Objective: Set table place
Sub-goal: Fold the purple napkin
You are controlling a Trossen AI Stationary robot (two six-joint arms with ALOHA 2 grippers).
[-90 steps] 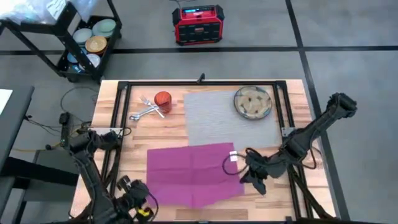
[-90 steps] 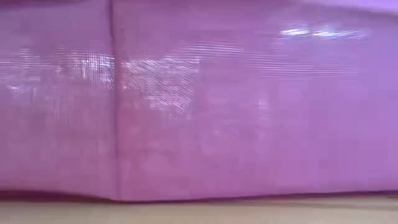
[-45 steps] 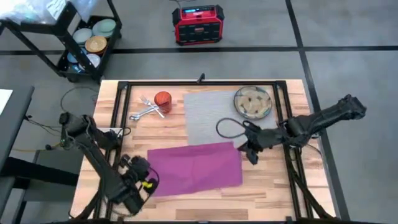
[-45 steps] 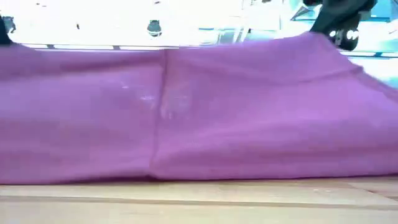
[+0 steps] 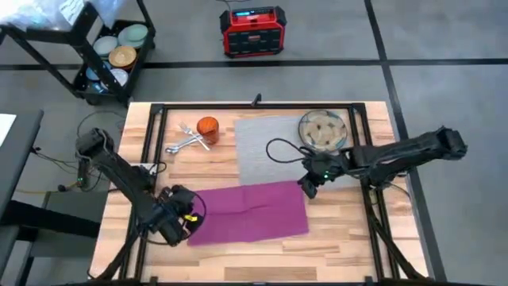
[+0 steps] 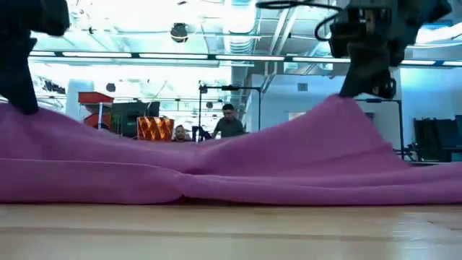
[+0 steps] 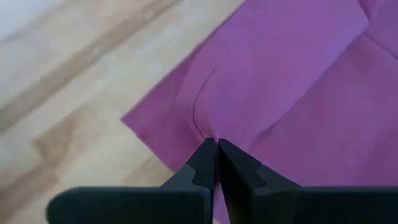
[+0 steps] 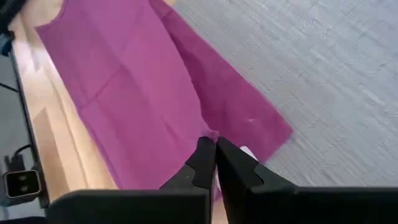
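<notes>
The magenta napkin (image 5: 250,213) lies on the table (image 5: 349,238) near the front, its far right part over the grey mat (image 5: 278,147). My left gripper (image 5: 181,216) is shut on its left edge. My right gripper (image 5: 305,189) is shut on its far right corner. The beige plate (image 5: 323,129) sits on the mat's far right corner. The orange cup (image 5: 207,127) and the steel cutlery (image 5: 186,141) lie on the wood left of the mat. My left gripper pinches a small pucker of the napkin (image 7: 211,132) between its two fingers, just inside the left edge, slanting down from the left. That end is raised a little (image 6: 43,115); the rest lies slack on the table. How many layers, I cannot tell. My right gripper pinches the napkin's edge (image 8: 210,132) beside its far right corner, fingers slanting down from the right. The cloth rises in a peak (image 6: 339,105) under the fingers and slopes down slack to the table. One layer or several, I cannot tell.
A black frame (image 5: 151,159) runs around the table's working area. A red box (image 5: 252,32) stands on the floor beyond the far edge, and a cart with bowls (image 5: 111,56) is at the far left. People show in the room behind (image 6: 229,123).
Both grippers have gone toward the far edge, carrying the napkin's raised near edge with them, then come down. The napkin, spread wide and lifted a second ago, is now folded over into a narrower strip, with its far edge staying in place.
</notes>
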